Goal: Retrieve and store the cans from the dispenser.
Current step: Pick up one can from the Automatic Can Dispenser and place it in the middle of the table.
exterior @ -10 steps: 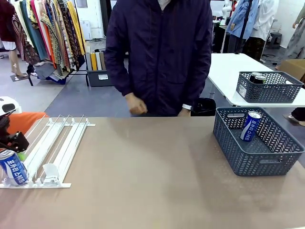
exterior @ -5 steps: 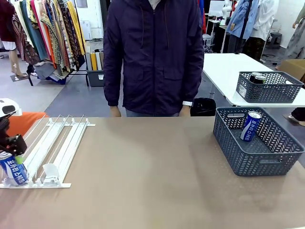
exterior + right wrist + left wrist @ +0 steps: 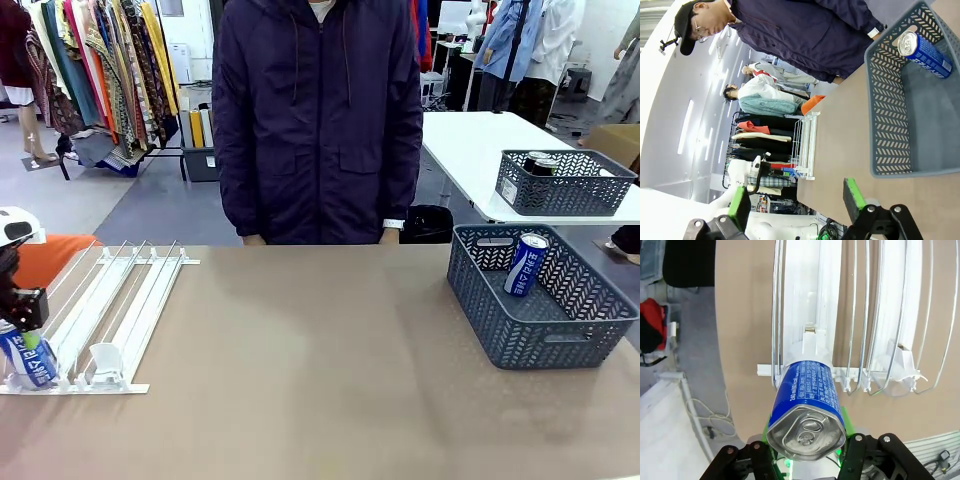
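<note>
A blue can [image 3: 30, 362] with white lettering stands at the front end of the dispenser's [image 3: 118, 300] leftmost lane, and my left gripper [image 3: 28, 332] is shut on it at the table's far left. From the left wrist, this blue can [image 3: 807, 407] shows its shiny top between the green pads of the left gripper [image 3: 807, 452], above the white rails of the dispenser [image 3: 810, 300]. A second blue can [image 3: 525, 264] leans inside the grey mesh basket [image 3: 520, 335] at right. My right gripper [image 3: 796, 200] hangs open above the table, near that basket [image 3: 890, 115] with its blue can [image 3: 925, 52].
A person in a dark jacket [image 3: 320, 120] stands at the far table edge, hands low. A white pusher [image 3: 104, 358] sits in a neighbouring lane. Another mesh basket [image 3: 560, 190] with a dark can stands on a white table behind. Bare brown tabletop [image 3: 320, 370] spans the middle.
My left gripper has shifted slightly left and down onto the blue can. The person has straightened up and drawn the hand back from the table edge.
</note>
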You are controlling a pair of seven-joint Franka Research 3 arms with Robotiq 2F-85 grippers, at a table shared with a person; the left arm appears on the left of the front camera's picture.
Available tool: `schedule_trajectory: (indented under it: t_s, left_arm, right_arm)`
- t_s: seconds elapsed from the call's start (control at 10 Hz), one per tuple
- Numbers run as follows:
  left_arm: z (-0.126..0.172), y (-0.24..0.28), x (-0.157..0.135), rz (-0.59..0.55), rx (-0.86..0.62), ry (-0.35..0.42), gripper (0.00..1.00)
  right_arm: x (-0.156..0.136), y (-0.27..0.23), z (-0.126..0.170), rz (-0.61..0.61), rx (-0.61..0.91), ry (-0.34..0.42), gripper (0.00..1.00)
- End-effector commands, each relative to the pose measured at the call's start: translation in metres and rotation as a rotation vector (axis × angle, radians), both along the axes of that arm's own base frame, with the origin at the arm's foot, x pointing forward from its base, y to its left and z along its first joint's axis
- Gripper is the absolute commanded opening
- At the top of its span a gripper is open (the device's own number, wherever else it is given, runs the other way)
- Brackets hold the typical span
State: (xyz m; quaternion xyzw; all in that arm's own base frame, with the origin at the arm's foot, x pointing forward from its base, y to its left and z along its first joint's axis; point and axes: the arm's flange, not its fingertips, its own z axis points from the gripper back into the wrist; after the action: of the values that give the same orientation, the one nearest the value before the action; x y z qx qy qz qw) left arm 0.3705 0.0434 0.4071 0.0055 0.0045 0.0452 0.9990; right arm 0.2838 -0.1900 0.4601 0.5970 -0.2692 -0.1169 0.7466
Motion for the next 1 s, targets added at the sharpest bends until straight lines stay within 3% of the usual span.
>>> schedule_trajectory:
  t_s: [0.0,0.3,0.5,0.6,0.9]
  left_arm:
    - [-0.017,-0.001,-0.031,0.018,0.021,-0.014,0.00]
    - [0.000,-0.003,-0.038,0.030,0.031,-0.050,0.00]
    - [0.048,-0.007,-0.055,0.055,0.011,-0.086,0.00]
    - [0.075,-0.010,-0.067,0.027,0.022,-0.129,0.00]
    - [0.143,-0.015,-0.118,-0.056,-0.052,-0.359,0.00]
  right_arm:
    - [0.001,0.001,0.003,-0.005,0.012,-0.011,1.00]
    - [0.001,0.001,0.003,-0.005,0.012,-0.011,1.00]
    - [0.001,0.001,0.003,-0.005,0.012,-0.011,1.00]
    - [0.001,0.001,0.003,-0.005,0.012,-0.011,1.00]
    - [0.001,0.001,0.003,-0.005,0.012,-0.011,1.00]
